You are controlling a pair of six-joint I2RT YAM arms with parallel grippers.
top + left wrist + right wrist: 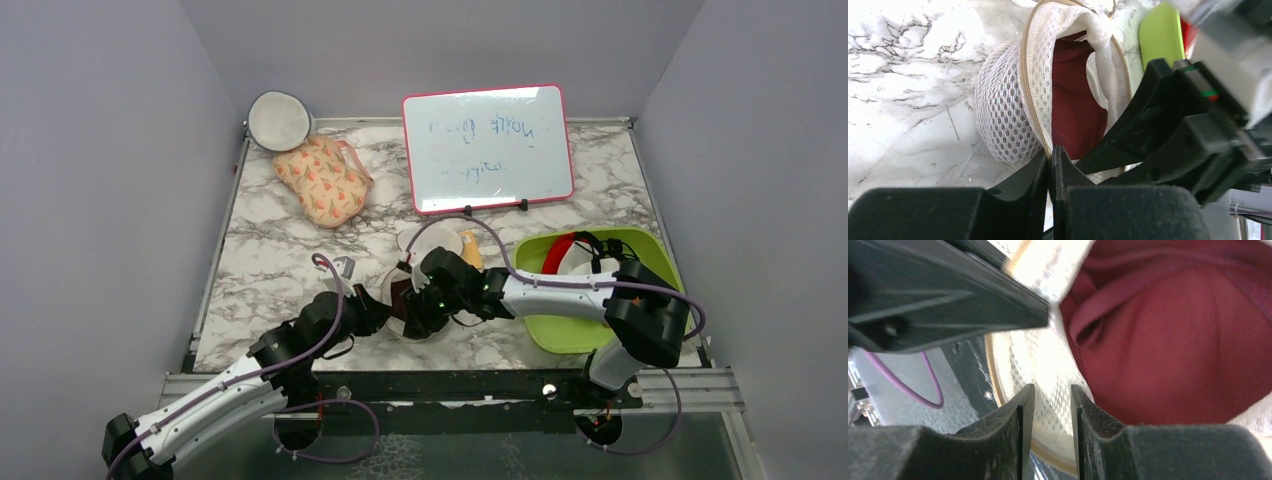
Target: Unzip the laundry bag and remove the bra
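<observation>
Marble-topped table (260,260), seen from above, with both arms reaching to its near centre. At the back stands a pink-framed whiteboard (488,148). At the right sits a green bin (570,335). At the back left lie a peach floral pouch (322,180) and a grey-rimmed white disc (279,120), touching each other. The laundry bag (1003,120), of white mesh, lies on the table between the two grippers, just left of the green bin. Its zip is open and its mouth gapes. The bra (1173,350), dark red, sits inside the bag and shows through the opening. The left gripper (1051,165) is closed tight, pinching the bag's zip edge. The right gripper (1052,392) has its jaws part open, with the bag's mesh rim between them but not yet gripped.
</observation>
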